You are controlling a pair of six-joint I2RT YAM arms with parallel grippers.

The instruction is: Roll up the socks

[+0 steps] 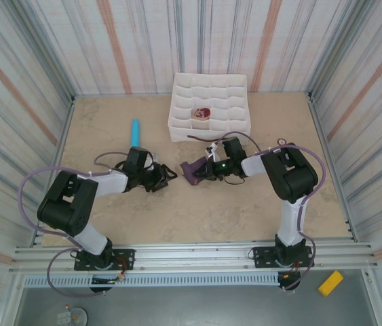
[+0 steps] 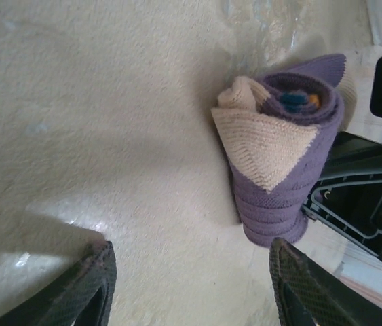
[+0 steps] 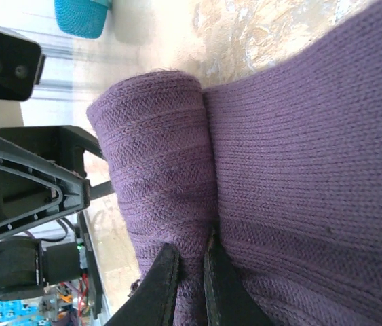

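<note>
A purple sock (image 1: 192, 170) with a beige patch lies rolled into a bundle at the table's middle. In the left wrist view the roll (image 2: 279, 156) stands just beyond my right fingertip (image 2: 292, 272), its coiled end showing orange and blue inside. My left gripper (image 2: 192, 248) is open over bare table with nothing between its fingers, and sits left of the roll (image 1: 158, 178). My right gripper (image 3: 191, 246) is shut, pinching a fold of the purple sock (image 3: 163, 156) from the right side (image 1: 205, 170). A small beige and maroon rolled sock (image 1: 201, 113) sits in a tray cell.
A white tray (image 1: 224, 92) divided into cells stands at the back centre, just behind the right arm. A light-blue cylinder (image 1: 135, 132) lies on the table behind the left gripper. Striped walls close in on three sides.
</note>
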